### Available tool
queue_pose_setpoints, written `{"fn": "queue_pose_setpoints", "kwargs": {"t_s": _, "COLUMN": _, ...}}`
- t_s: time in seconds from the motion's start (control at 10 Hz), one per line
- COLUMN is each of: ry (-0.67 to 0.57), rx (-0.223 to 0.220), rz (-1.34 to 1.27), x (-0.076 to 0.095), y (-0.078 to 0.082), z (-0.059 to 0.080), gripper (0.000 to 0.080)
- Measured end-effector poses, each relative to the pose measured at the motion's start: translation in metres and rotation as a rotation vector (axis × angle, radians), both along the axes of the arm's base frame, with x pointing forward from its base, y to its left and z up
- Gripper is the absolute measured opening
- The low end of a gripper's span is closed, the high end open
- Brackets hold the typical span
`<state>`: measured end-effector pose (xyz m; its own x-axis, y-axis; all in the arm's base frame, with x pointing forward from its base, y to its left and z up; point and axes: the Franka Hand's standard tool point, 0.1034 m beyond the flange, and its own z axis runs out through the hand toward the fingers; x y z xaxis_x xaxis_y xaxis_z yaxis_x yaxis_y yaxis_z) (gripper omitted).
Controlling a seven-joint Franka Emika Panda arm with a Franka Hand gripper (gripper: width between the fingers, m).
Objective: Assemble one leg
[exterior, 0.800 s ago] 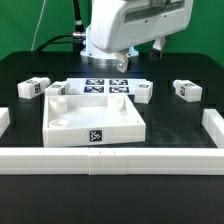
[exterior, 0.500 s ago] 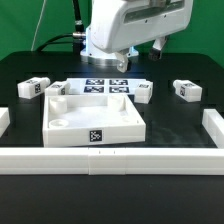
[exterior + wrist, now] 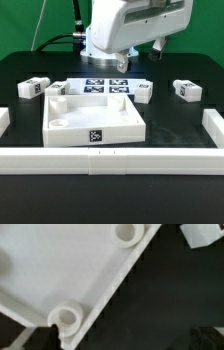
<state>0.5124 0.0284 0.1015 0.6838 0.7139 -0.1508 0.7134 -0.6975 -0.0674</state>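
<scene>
Exterior view: hand (image 3: 120,65) hovers empty, fingers wide, over the tabletop panel (image 3: 65,130). Likely the reaching step; next, lower onto the middle of the panel.

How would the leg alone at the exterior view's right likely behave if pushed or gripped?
The leg lies low on a flat face, so it would probably slide or pivot, not roll or tip. It looks like rigid moulded plastic, so likely stiff and light. Its smooth faces may be somewhat slippery.
</scene>
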Motion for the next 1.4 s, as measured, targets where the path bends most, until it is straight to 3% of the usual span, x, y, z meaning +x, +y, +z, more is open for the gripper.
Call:
{"fn": "queue_pose_setpoints", "kwargs": {"t_s": 0.2, "ry": -0.038, "rx": 0.034, "rz": 0.140, "x": -0.014, "y": -0.014, "z": -0.012, "gripper": 0.0650}}
{"fn": "queue_pose_setpoints", "kwargs": {"t_s": 0.6, "ry": -0.062, "rx": 0.073, "rz": 0.342, "x": -0.021, "y": -0.050, "z": -0.027, "gripper": 0.0650}}
{"fn": "queue_pose_setpoints", "kwargs": {"t_s": 1.0, "ry": -0.059, "rx": 0.085, "rz": 0.426, "x": -0.019, "y": -0.048, "z": -0.026, "gripper": 0.0650}}
{"fn": "queue_pose_setpoints", "kwargs": {"t_s": 1.4, "ry": -0.077, "rx": 0.123, "rz": 0.759, "x": -0.046, "y": -0.072, "z": -0.047, "gripper": 0.0650}}
